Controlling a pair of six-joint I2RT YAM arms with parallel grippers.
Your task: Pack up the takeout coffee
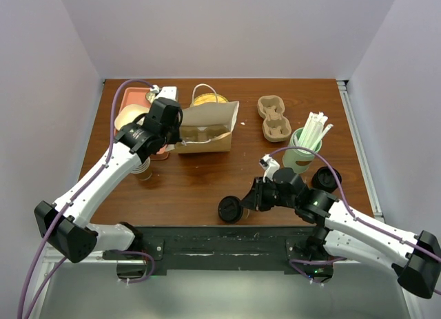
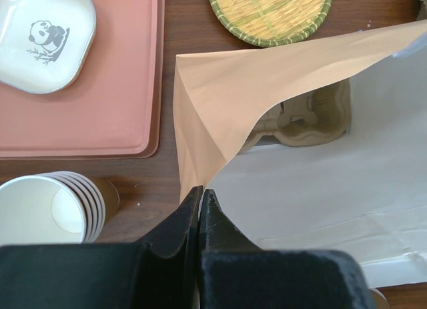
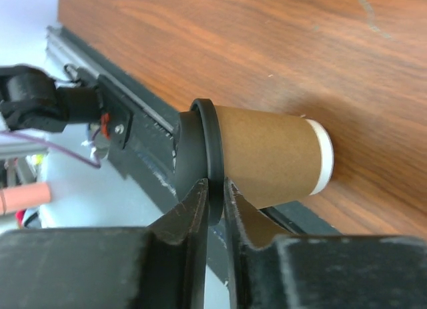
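The takeout coffee, a tan paper cup with a black lid, is tilted at the table's front edge. Its white base is at the wood. My right gripper reaches it from the right, and in the right wrist view the gripper is shut on the lid's rim. A tan paper bag stands open at the back middle with a pulp cup carrier inside. My left gripper is shut on the bag's left edge, which shows in the left wrist view.
A stack of lidless cups stands under the left arm. A pink tray holds a white dish at the back left. A bamboo coaster lies behind the bag. Spare carriers, a green cup of straws and a loose black lid are on the right.
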